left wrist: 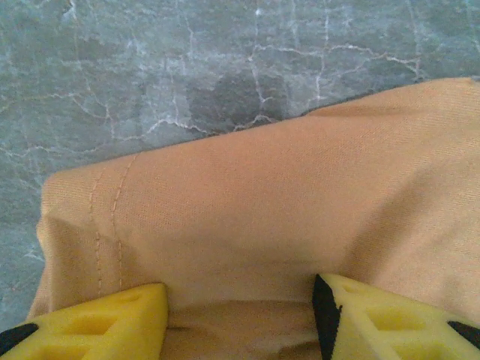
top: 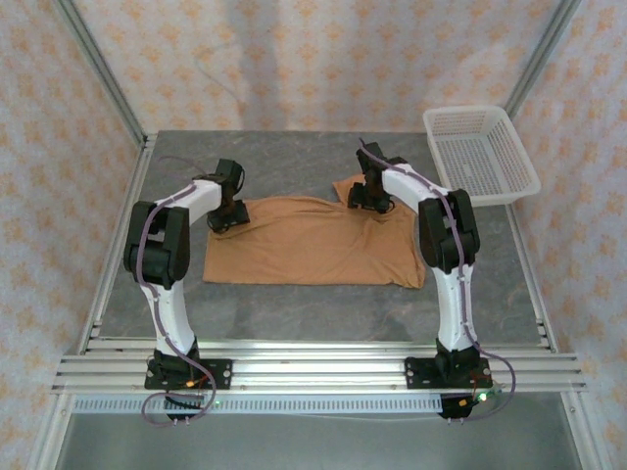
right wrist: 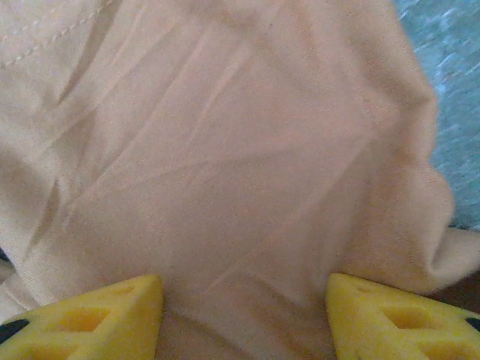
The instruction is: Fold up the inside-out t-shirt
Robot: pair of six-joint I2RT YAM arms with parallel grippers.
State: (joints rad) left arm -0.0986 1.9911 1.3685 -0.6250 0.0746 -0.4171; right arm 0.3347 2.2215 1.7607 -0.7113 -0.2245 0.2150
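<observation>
The orange-tan t-shirt [top: 313, 247] lies spread flat in the middle of the grey table [top: 294, 308]. My left gripper [top: 227, 217] is down at the shirt's far left corner. Its yellow fingers [left wrist: 112, 319] stand wide apart, open, with a raised fold of fabric between them [left wrist: 240, 304]. My right gripper [top: 370, 196] is down on the shirt's far right part, near a bunched sleeve. It is open too [right wrist: 244, 304], and wrinkled cloth [right wrist: 225, 172] spans the gap between its yellow fingers [right wrist: 390, 319]. No white labels show.
A white plastic basket [top: 480, 152] stands at the table's far right corner. Bare grey table lies in front of the shirt and behind it [left wrist: 225, 67]. Patterned walls and a metal frame enclose the table.
</observation>
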